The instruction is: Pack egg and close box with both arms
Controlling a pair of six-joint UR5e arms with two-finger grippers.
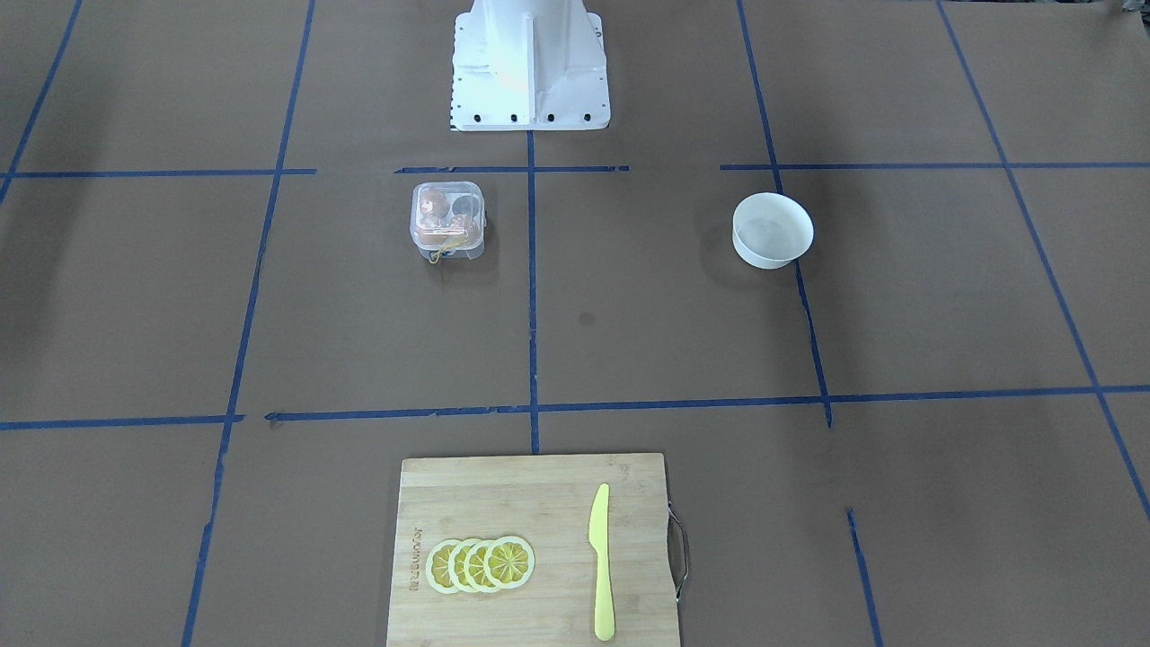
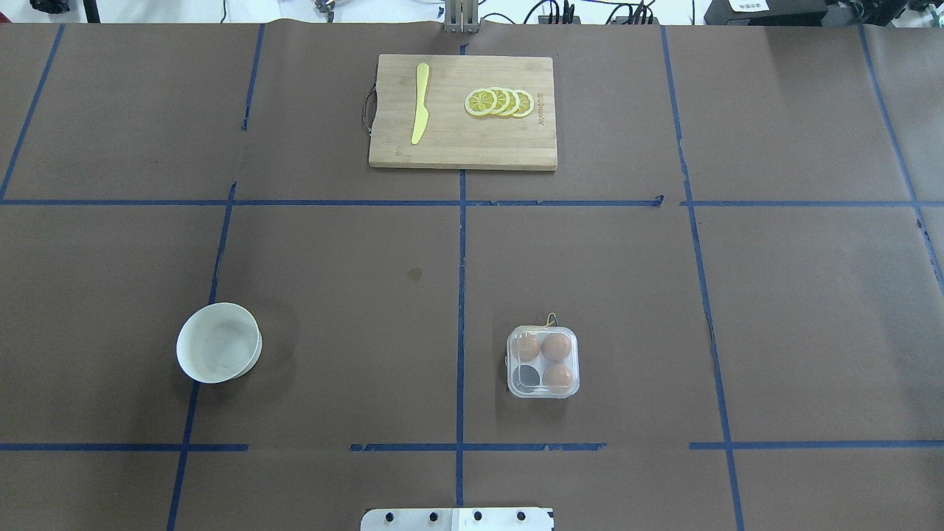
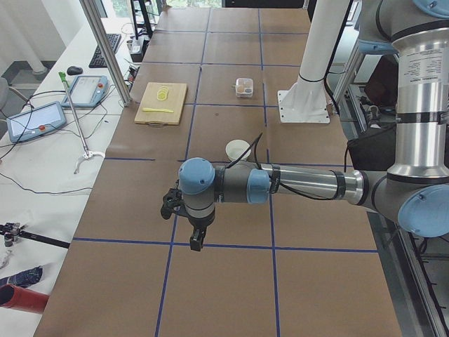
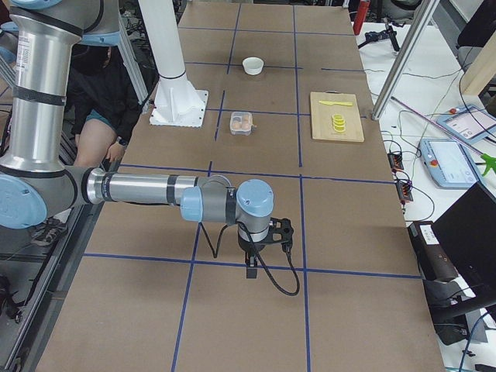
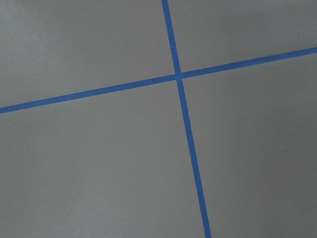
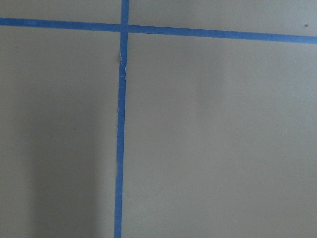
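My left gripper (image 3: 196, 243) and right gripper (image 4: 251, 270), open or closed I cannot tell, hang far from the box (image 2: 543, 361), seemingly light, slippery plastic over fragile eggs (image 2: 556, 345); I'd press its lid corners gently.

— How were the premises classed?
— As a robotics laboratory. The surface (image 2: 590, 295) was papered brown and gridded in blue tape (image 2: 462, 243), and a white pedestal (image 1: 530, 63) stood on it.
— Supporting evidence?
— The left arm (image 3: 302, 186) and right arm (image 4: 139, 188) were industrial units. Teach pendants (image 3: 31, 121) and loose cables (image 3: 49, 188) lay on a side bench (image 3: 42, 154), beside aluminium frame posts (image 3: 106, 53).
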